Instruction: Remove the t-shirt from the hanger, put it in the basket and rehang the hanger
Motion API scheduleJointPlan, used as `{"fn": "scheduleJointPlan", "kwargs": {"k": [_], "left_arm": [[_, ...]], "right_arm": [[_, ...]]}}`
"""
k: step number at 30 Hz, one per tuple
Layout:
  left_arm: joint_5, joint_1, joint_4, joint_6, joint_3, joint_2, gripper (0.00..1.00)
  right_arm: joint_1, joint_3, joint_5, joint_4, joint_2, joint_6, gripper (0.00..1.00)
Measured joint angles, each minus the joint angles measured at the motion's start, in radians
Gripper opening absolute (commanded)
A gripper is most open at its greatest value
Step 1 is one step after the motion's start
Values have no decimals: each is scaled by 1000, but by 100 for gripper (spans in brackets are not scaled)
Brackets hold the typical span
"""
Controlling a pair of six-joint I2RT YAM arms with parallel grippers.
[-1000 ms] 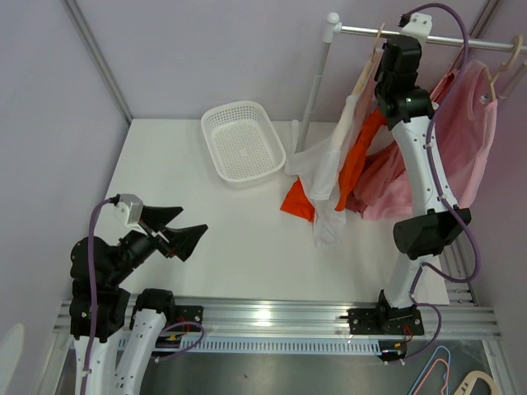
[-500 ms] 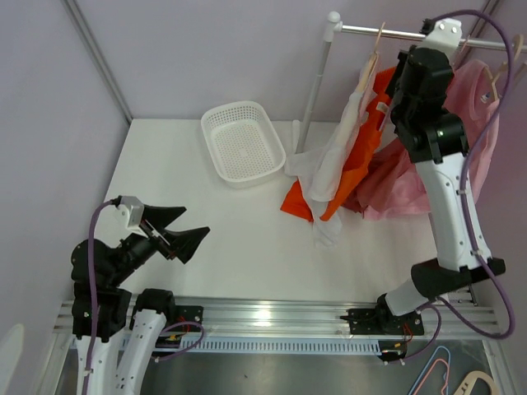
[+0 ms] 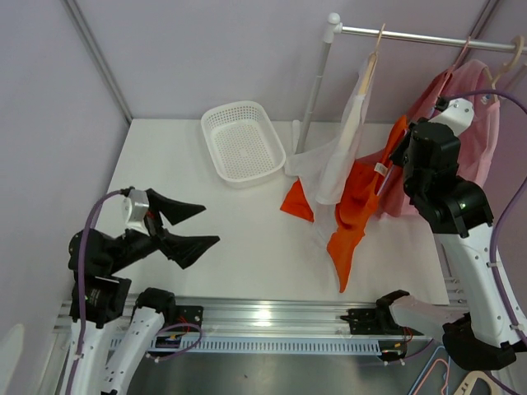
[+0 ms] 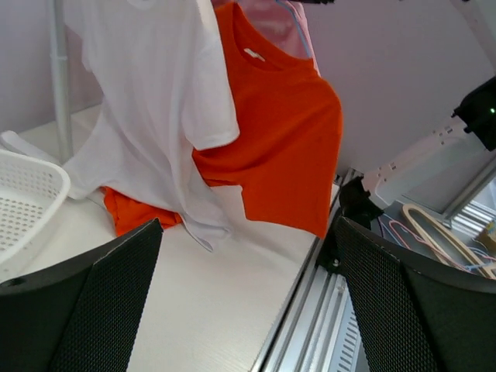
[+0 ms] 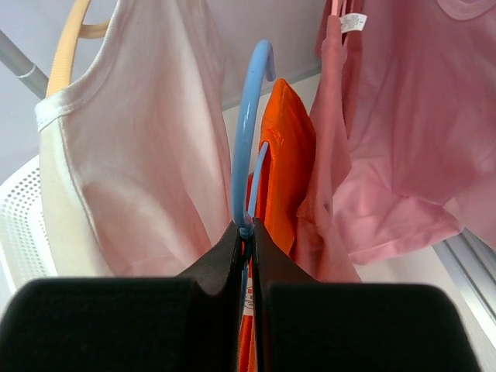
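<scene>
Right claw (image 5: 246, 229): jaws pressed fully together on the neck of the blue hanger (image 5: 249, 116), just below its hook. I confirm this from the right wrist view; in the top view the fingers are masked by the claw's own body. The hook stands clear of the rail (image 3: 428, 37), below it and on its near side. The orange t-shirt (image 3: 356, 210) is on that hanger, not yet removed. In the wrist view its shoulder drapes over the blue wire. In the top view the body hangs from the claw toward the near side, its lowest corner over the table (image 3: 247, 247). Whether that corner touches the table I cannot tell.

Left claw (image 3: 210, 225): jaws spread wide, holding nothing, raised over the near left part of the table, well apart from the garments. Its wrist view looks across the table at the front of the orange t-shirt.

Other items noted:
- A white shirt (image 3: 342, 148) hangs from a beige hanger (image 3: 375, 45) on the rail, just left of the orange t-shirt and overlapping it. Its lower part rests on the table.
- An orange fold (image 3: 296, 202) lies on the table under the white shirt's edge. I cannot tell whether it belongs to the held t-shirt.
- A pink garment (image 3: 478, 132) hangs at the right end of the rail, behind the right arm.
- A white basket (image 3: 243, 144) sits on the far middle of the table, left of the rail's post and just beside the white shirt's trailing edge.
</scene>
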Motion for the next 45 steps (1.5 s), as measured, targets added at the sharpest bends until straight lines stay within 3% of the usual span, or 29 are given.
{"fn": "scheduleJointPlan", "kwargs": {"k": [5, 14, 27, 38, 45], "left_arm": [[-64, -29, 13, 14, 134, 159, 98], [-359, -413, -6, 114, 307, 499, 97], [-670, -834, 117, 278, 309, 726, 100], [-740, -898, 228, 312, 313, 877, 99], [-760, -901, 256, 311, 433, 1083, 99]], "right_arm": [[3, 8, -25, 6, 19, 2, 0], [8, 229, -101, -9, 214, 6, 0], [29, 480, -137, -61, 370, 21, 0], [33, 517, -156, -79, 393, 26, 0], [42, 517, -163, -84, 392, 33, 0]]}}
